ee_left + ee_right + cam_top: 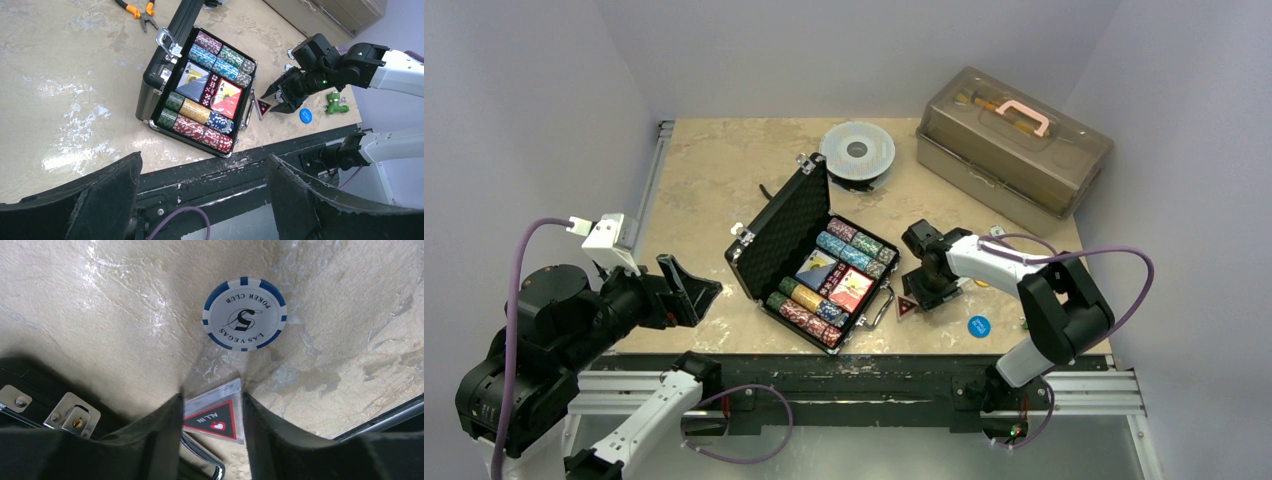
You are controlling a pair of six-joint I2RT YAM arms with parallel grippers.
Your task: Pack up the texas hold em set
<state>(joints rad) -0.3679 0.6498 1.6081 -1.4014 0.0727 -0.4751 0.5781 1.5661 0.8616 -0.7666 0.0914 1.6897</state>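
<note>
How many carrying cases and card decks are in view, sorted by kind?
Carrying cases: 2, the black briefcase and the brown toolbox.
Card decks: 2, the blue card deck and the red card deck, both inside the briefcase.
Total: 4.

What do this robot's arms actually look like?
The left arm and right arm mix chunky black joints with smooth white links, each trailing a purple cable. Their fingers are black, rough-textured wedges; a green light glows on the right arm.
</note>
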